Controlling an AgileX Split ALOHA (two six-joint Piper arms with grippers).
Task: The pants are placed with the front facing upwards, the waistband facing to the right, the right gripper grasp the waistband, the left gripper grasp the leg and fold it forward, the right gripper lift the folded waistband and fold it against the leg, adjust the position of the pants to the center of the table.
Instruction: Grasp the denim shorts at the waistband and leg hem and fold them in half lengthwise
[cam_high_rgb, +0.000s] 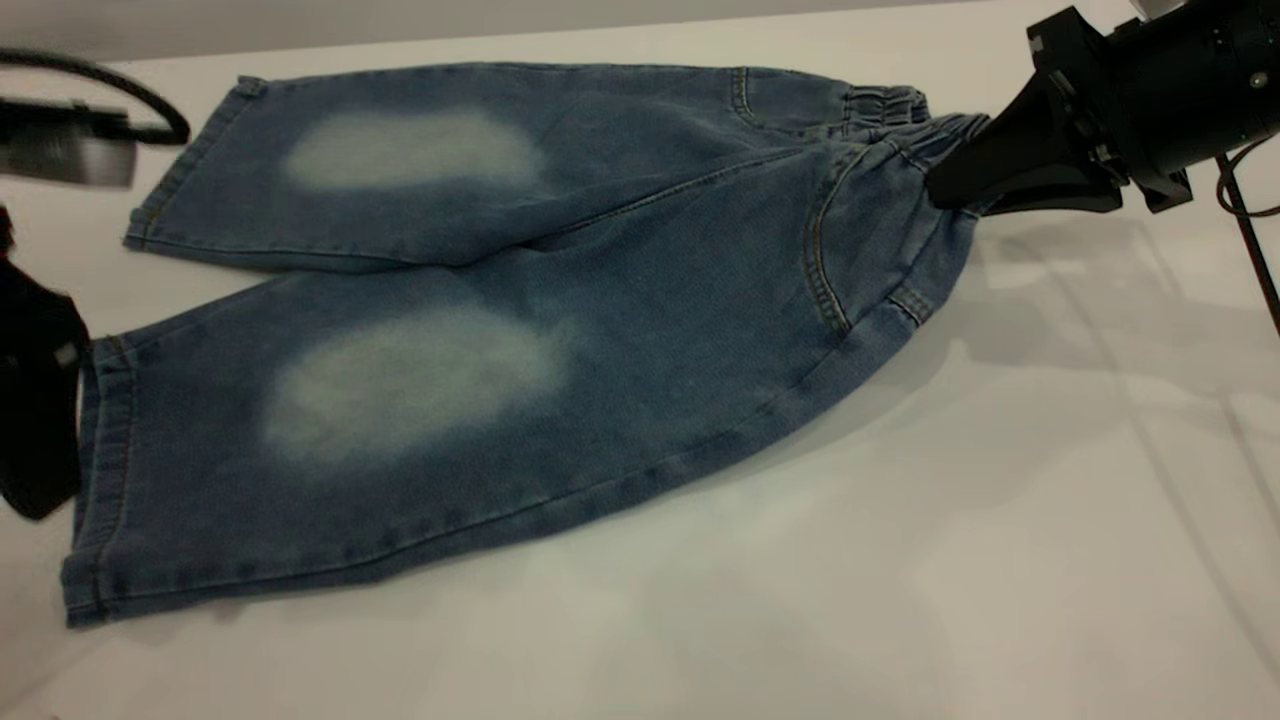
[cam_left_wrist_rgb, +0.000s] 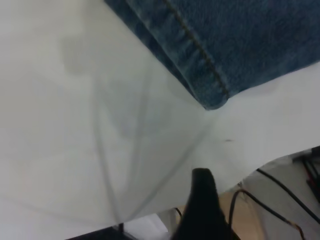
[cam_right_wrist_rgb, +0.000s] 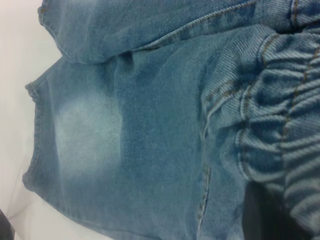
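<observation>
The pants are lying on the table with the waist lifted, and your right gripper is pinching the waistband; your left gripper is hanging beside the leg hem, jaws unreadable.

Faded denim pants; smooth white table.

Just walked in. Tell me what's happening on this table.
Two robot arms are starting to fold a pair of denim pants lying front up, waist lifted, on the white table. The right gripper is at the waistband, its fingers closed on the gathered fabric. The left gripper is at the near leg's hem, not visibly gripping it. Nothing is folded yet.
</observation>
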